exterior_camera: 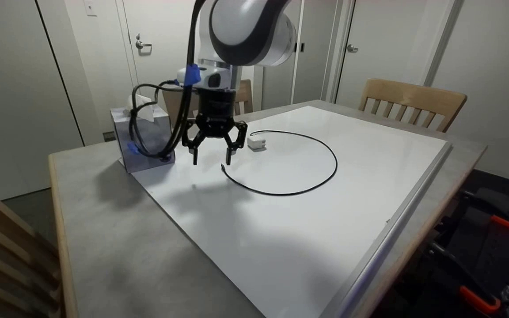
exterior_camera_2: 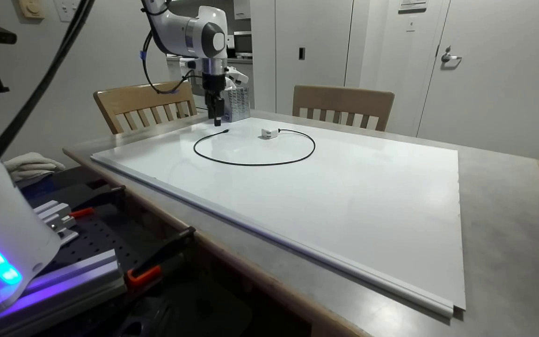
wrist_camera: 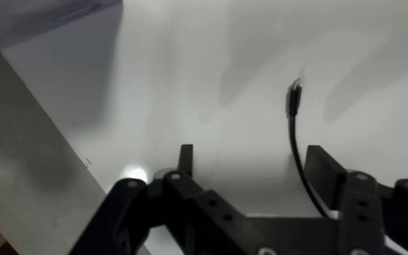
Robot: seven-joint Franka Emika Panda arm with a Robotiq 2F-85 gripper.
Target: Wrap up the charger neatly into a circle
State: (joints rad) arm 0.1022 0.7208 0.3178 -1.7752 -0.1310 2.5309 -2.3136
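The charger's thin black cable (exterior_camera: 336,164) lies on a white board in a wide open loop; it also shows in an exterior view (exterior_camera_2: 251,164). A small white block (exterior_camera: 256,143) (exterior_camera_2: 270,134) sits at one end. The cable's other end has a small black plug (exterior_camera: 223,168) with a metal tip, also in the wrist view (wrist_camera: 294,101). My gripper (exterior_camera: 211,163) (exterior_camera_2: 217,122) is open and empty above the board, close to this plug end. In the wrist view, the cable passes between the fingers (wrist_camera: 249,152), near the right finger, and runs out of sight behind the gripper.
The white board (exterior_camera: 272,247) (exterior_camera_2: 344,196) lies on a grey table (exterior_camera: 117,247). A tissue box (exterior_camera: 148,137) (exterior_camera_2: 237,105) stands at the board's corner beside the gripper. A raised metal rail (exterior_camera_2: 260,231) runs along one board edge. Wooden chairs (exterior_camera_2: 344,100) stand around the table.
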